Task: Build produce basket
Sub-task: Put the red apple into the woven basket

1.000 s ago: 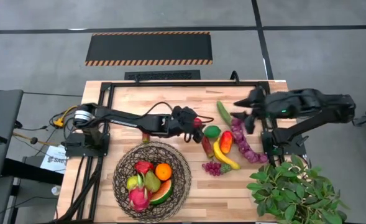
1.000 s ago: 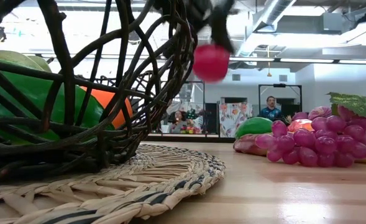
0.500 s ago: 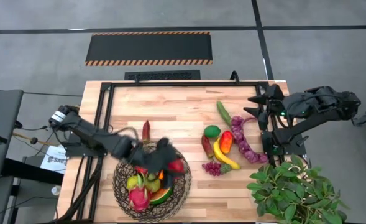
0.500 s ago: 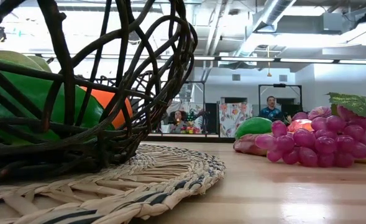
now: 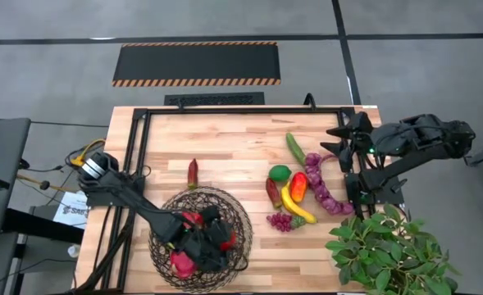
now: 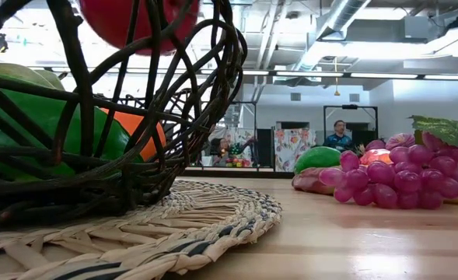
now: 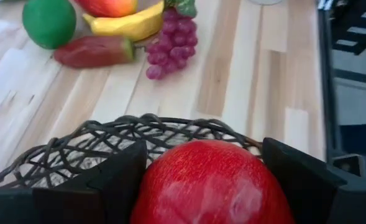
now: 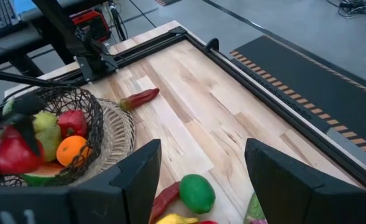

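The dark woven wire basket (image 5: 245, 217) stands on a straw mat at the table's near left and holds an orange (image 8: 71, 151), a pink dragonfruit (image 5: 179, 262), a pear and other toy produce. My left gripper (image 5: 218, 242) is over the basket, shut on a red apple (image 7: 210, 183). The apple also shows at rim height in the low view (image 6: 135, 19). My right gripper (image 5: 339, 143) hangs open and empty at the far right, to the right of a green cucumber (image 5: 294, 147). More produce lies on the table at the right: a lime (image 5: 280, 173), a banana (image 5: 294, 205) and purple grapes (image 5: 280, 220). My left gripper pinches the red apple by two opposite sides (image 7: 155, 180) between its two fingers (image 7: 102, 186). The fingers slant down into the basket from the table's left. The apple is lifted clear of the table, inside the basket's rim (image 7: 139, 124).
A red chili (image 5: 193, 172) lies alone on the table just beyond the basket. A leafy green plant (image 5: 389, 254) fills the near right corner. A black frame (image 5: 225, 111) runs along the table's far and left edges. Bare wood lies between the basket and the produce pile.
My left gripper has carried the red apple from beside the produce pile at mid-table toward the near left, ending over the basket and lower into it. My right gripper has drawn back a little toward the table's right edge, still open.
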Robot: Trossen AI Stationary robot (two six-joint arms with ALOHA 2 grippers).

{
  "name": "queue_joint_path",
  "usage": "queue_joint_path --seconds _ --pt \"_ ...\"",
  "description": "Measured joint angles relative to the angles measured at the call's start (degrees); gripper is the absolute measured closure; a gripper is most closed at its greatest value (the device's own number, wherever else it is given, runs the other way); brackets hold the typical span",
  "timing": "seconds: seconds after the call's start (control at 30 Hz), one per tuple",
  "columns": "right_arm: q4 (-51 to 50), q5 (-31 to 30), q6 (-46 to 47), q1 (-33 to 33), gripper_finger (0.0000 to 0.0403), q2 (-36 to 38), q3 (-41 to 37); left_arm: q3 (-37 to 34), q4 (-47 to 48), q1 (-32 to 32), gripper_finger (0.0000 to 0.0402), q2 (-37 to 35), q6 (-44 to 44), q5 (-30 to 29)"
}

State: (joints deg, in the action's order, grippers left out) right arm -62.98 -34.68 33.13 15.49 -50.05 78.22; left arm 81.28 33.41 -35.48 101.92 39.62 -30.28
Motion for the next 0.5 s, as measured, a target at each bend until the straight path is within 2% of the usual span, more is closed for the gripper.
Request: queue_joint_path --seconds 0.33,0.5 --pt "-1.4 0.2 0.0 0.0 0.0148 -0.2 0.0 0.0 -0.4 0.2 0.0054 0.4 3.2 0.7" --pt "-1.5 0.2 0.0 0.0 0.0148 -0.2 0.0 0.0 -0.4 0.2 0.0038 0.4 2.9 -0.4"
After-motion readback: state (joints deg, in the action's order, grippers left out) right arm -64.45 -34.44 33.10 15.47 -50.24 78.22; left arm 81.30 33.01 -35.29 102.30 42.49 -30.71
